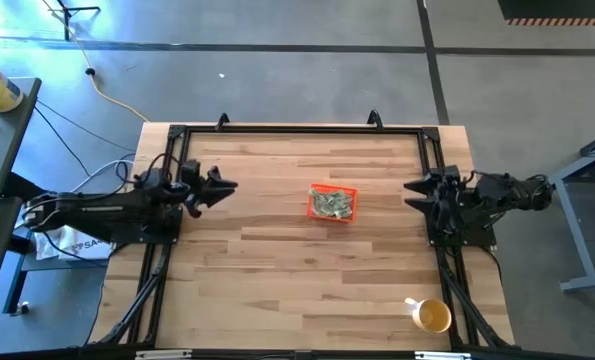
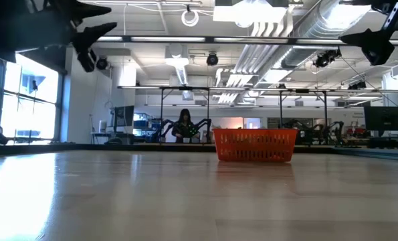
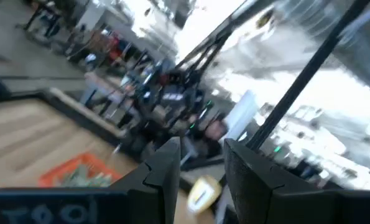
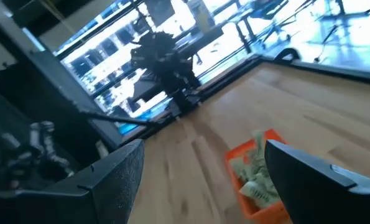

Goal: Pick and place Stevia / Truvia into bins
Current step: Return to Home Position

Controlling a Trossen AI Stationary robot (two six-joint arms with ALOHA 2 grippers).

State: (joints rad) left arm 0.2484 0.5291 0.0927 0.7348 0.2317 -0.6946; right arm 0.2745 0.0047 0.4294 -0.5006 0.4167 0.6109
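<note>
Both my arms are sitting folded, wrists raised, pointing inward toward each other. My left gripper (image 1: 229,187) is holding its fingers slightly parted; my right gripper (image 1: 411,187) is holding its fingers wide apart.

The left gripper (image 3: 203,183) is showing in the foreground, its two dark fingers (image 3: 163,171) standing apart with a clear gap between them. Through that gap a small yellow object (image 3: 200,194) is showing, too blurred to name. Beyond the fingers the wooden surface (image 3: 23,134) is stretching away at a tilt. The orange bin (image 3: 63,168) is sitting on it, with pale green Stevia sachets (image 3: 85,180) lying heaped inside. A black frame rail (image 3: 79,107) is running along the surface's far edge. Past it a dark arm (image 3: 172,93) is standing, blurred, and a thin black bar (image 3: 309,68) is crossing the bright room behind.
</note>
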